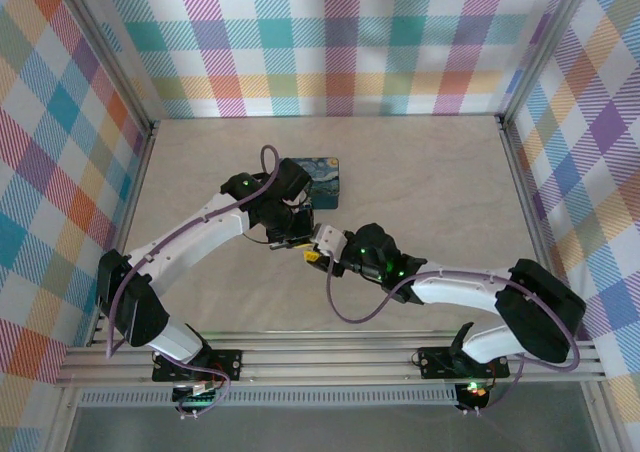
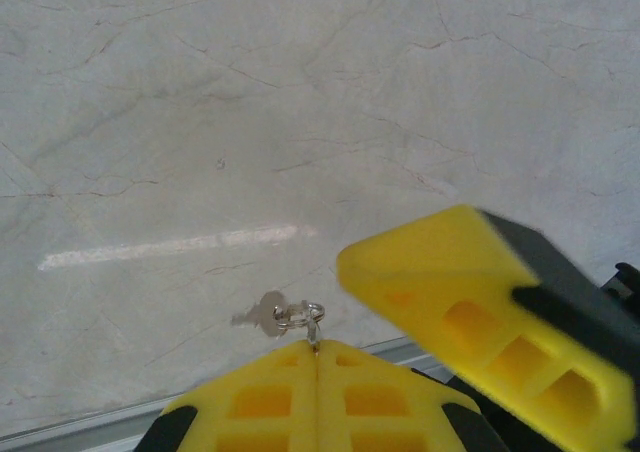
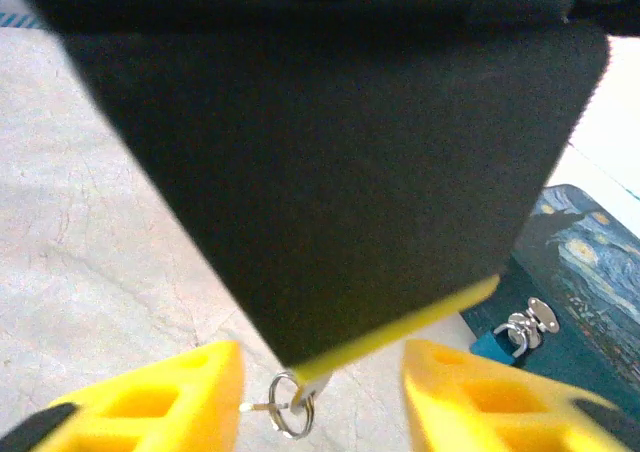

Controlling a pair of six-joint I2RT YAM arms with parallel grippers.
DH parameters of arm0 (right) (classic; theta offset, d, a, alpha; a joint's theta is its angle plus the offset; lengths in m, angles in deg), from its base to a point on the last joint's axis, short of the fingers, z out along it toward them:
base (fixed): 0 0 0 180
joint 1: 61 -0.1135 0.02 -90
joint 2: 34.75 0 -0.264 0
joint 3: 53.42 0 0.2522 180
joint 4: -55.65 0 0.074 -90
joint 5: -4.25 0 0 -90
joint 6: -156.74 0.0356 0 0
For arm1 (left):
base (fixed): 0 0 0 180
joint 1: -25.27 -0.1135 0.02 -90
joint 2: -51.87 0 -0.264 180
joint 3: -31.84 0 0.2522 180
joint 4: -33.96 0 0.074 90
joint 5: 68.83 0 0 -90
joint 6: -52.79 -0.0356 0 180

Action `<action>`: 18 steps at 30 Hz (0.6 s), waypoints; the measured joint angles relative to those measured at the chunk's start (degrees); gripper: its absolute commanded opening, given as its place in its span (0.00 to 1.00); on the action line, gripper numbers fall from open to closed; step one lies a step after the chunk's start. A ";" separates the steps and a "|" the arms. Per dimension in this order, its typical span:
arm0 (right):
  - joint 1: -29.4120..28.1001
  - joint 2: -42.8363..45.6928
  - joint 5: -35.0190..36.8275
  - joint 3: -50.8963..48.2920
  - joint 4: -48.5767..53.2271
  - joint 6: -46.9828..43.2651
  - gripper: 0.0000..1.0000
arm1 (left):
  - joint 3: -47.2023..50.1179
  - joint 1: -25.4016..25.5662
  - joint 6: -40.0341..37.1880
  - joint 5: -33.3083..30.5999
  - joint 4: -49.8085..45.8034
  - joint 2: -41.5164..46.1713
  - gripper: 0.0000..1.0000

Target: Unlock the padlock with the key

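1. Left wrist view: the left gripper (image 2: 317,350) has its yellow fingers clenched together, pinching a small key ring (image 2: 301,315) at the tips. The key (image 2: 262,316) projects from that ring over the pale marbled table (image 2: 300,92).
2. Right wrist view: the right gripper (image 3: 322,372) is released, its fingers spread wide to either side of the key ring. The dark back of a left-gripper finger stands directly in front.
3. Right wrist view, right side: the padlock (image 3: 492,344), with a bluish part and silver pieces attached, lies at the near edge of the box (image 3: 590,302). Whether it rests on the box or on the table cannot be told.
4. Top view: both arms meet mid-table, with the box just beyond the left gripper.
5. Markings: the box carries a swirly night-sky print with yellow stars. Any lettering is too small to read.
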 measured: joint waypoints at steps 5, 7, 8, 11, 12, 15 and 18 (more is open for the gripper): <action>-0.22 -1.49 -0.02 0.79 -0.02 -0.83 0.20 | 0.02 0.00 0.42 -0.31 -0.02 0.26 0.00; -0.37 -1.97 0.07 1.14 0.07 -0.92 0.12 | 0.00 0.00 0.42 -0.31 -0.33 0.44 0.00; -0.37 -2.16 0.11 1.42 0.17 -0.98 0.06 | 0.00 0.00 0.44 -0.37 -0.76 0.55 0.00; -0.46 -2.47 0.22 2.51 1.38 -0.85 0.00 | 0.02 0.00 0.59 -0.76 -1.55 1.22 0.00; -0.55 -2.54 0.26 2.73 1.51 -1.03 0.00 | 0.02 0.00 0.59 -0.81 -1.44 1.53 0.00; -0.81 -2.54 0.24 3.19 1.70 -0.74 0.00 | 0.02 0.00 0.52 -1.16 -1.33 2.43 0.00; -0.79 -2.38 -0.02 3.30 2.49 0.13 0.00 | 0.02 -0.04 -0.46 -1.88 -1.11 3.48 0.14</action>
